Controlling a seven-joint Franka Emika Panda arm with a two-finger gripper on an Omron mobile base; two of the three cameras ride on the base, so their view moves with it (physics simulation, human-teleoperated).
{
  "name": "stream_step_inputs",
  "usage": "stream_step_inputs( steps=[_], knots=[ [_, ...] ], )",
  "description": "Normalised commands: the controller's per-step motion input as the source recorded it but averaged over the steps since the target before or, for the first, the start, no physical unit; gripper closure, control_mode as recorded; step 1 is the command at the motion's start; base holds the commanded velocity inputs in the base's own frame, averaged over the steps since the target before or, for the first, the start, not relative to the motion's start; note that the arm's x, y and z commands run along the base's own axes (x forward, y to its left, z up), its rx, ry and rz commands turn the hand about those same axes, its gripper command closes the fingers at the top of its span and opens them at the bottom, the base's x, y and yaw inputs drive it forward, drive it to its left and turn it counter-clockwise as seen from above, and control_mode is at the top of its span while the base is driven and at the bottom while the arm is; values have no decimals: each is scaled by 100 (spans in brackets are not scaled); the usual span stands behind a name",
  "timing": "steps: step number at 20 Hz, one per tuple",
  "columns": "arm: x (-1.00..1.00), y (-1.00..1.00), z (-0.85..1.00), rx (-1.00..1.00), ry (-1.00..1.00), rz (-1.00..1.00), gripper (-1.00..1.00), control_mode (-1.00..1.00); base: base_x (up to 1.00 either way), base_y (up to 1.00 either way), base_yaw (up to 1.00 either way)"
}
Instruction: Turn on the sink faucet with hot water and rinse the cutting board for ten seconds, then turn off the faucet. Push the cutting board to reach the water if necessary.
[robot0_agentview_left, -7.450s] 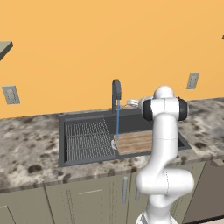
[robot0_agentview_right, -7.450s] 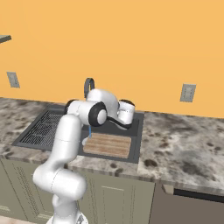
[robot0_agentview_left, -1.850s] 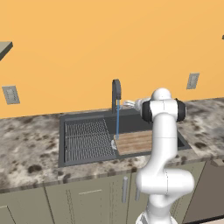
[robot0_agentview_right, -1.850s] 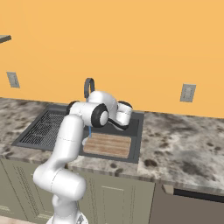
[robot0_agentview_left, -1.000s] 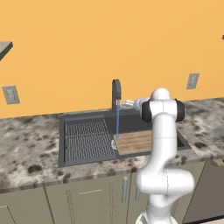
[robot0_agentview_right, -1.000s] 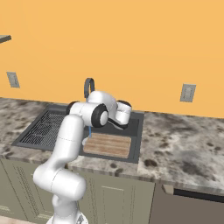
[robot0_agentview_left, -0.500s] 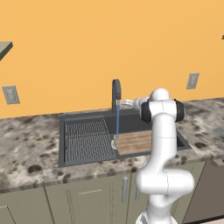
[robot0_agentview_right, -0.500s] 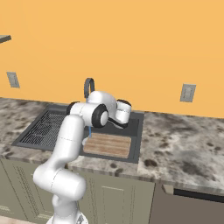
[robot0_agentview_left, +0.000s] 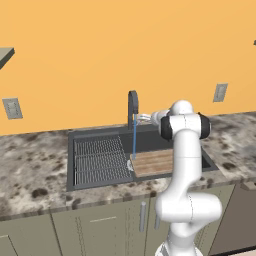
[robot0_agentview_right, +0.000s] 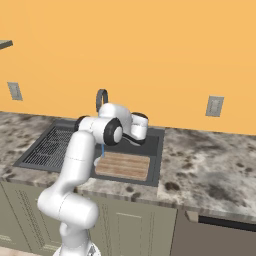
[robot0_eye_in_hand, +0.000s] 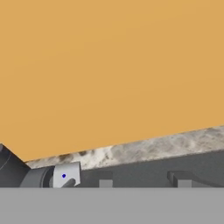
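Water (robot0_agentview_left: 134, 140): thin stream landing at the board's left edge.
Sink faucet (robot0_agentview_left: 132, 106): rigid metal; its small side lever suits a light nudge, not a grip.
Tool (robot0_agentview_left: 145, 118): fingers wide apart beside the lever.
Cutting board (robot0_agentview_left: 152, 162): stiff wood, probably slick when wet, lying flat in the sink (robot0_agentview_left: 95, 134); push its edge.

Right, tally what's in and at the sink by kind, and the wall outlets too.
Faucet: 1
Water stream: 1
Cutting board: 1
Drying rack: 1
Wall outlets: 2
Total: 6
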Motion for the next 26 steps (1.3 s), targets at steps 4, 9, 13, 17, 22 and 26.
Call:
stream_step_inputs(
  steps=[4, 9, 13, 17, 22, 26],
  knots=[
    [0, 61, 0, -1, 0, 0, -100, -100, 0, 0, 0],
    [0, 64, 0, -1, -1, 0, -100, -100, 0, 0, 0],
    [0, 68, 1, 0, -4, 0, -100, -100, 0, 0, 0],
    [0, 46, 1, 0, -3, 0, -100, -100, 0, 0, 0],
    [0, 11, 0, 0, -1, 0, -100, -100, 0, 0, 0],
    [0, 4, 0, 0, 0, 0, -100, -100, 0, 0, 0]
  ],
)
